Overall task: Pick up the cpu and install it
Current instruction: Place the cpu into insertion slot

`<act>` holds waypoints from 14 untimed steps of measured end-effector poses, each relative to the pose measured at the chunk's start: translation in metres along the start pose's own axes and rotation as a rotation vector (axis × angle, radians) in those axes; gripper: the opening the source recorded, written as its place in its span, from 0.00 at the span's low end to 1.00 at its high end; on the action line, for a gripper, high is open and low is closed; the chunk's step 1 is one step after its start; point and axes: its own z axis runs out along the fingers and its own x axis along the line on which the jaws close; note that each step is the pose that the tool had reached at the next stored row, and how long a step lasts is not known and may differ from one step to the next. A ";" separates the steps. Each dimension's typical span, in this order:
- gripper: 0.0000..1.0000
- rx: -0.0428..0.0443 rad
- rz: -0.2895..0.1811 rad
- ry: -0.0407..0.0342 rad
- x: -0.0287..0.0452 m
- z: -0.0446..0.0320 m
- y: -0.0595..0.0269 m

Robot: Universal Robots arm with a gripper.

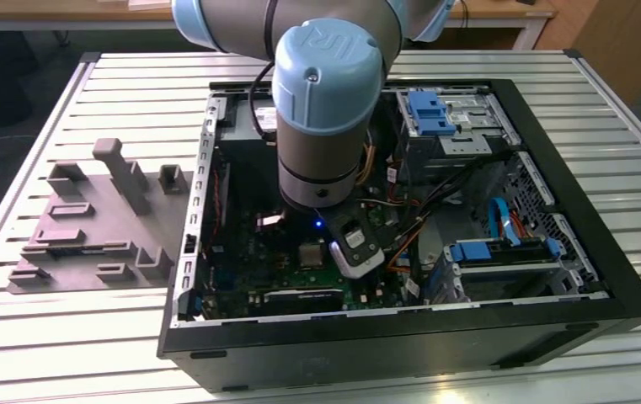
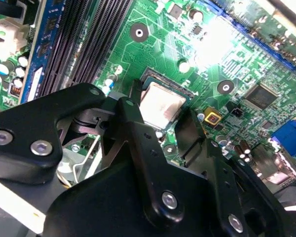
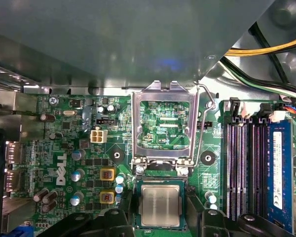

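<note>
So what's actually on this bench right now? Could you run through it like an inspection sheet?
Surface: slatted metal table carrying an open black computer case.
Job's things: the cpu lies flat and appears to sit in its socket on the green motherboard; the silver socket frame is swung open beside it.
Clutter: grey plastic blocks on the table, at the exterior view's left of the case.
Hand: the hand is down inside the case, right at the cpu.
Cables: yellow and black wires run past the board; a blue flat cable lies near the drive bays.
Surroundings: wooden furniture beyond the table.
</note>
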 end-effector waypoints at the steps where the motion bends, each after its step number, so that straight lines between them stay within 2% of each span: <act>1: 0.54 0.0000 0.000 0.0000 -0.0001 0.0000 0.0000; 5: 0.54 -0.0019 0.000 -0.0003 -0.0002 -0.0031 0.0005; 11: 0.54 0.0000 0.000 0.0045 0.0003 -0.0162 0.0011; 14: 0.53 0.0000 0.000 0.0070 0.0004 -0.0200 0.0013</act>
